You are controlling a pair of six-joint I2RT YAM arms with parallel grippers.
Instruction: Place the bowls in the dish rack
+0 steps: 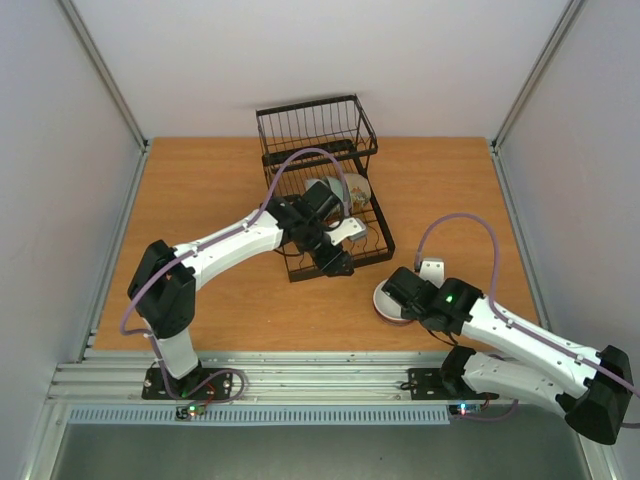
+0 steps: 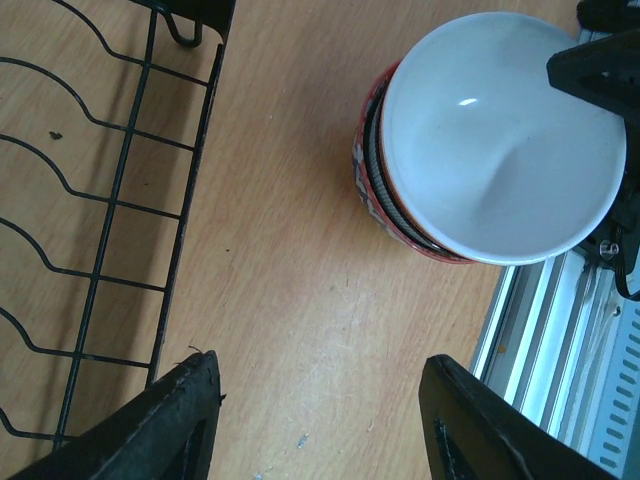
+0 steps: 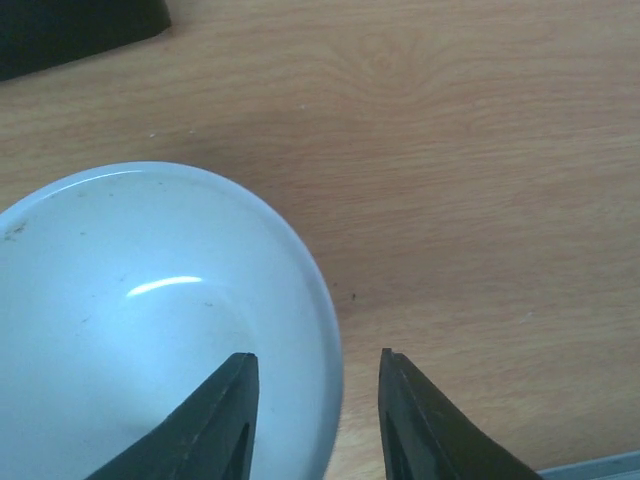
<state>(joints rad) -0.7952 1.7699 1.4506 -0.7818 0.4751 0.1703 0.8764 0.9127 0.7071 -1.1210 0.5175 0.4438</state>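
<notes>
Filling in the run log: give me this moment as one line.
left tool: open, empty, by rack | right tool: open, straddling rim of top bowl in stack | rack: several dishes loaded

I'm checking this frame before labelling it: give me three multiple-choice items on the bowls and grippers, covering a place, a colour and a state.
1. Where is the stack of bowls?
A. on the table, outside the dish rack
B. in the rack's basket
C. held aloft

2. Outside colour of the bowl under the top one?
A. blue
B. red patterned
C. green

3. The right gripper?
A. shut beside the bowl
B. out of view
C. open, straddling the top bowl's rim

Answers: A, the left wrist view shows wood beneath the stack; B, a red side shows; C, a finger on each side of the rim.
</notes>
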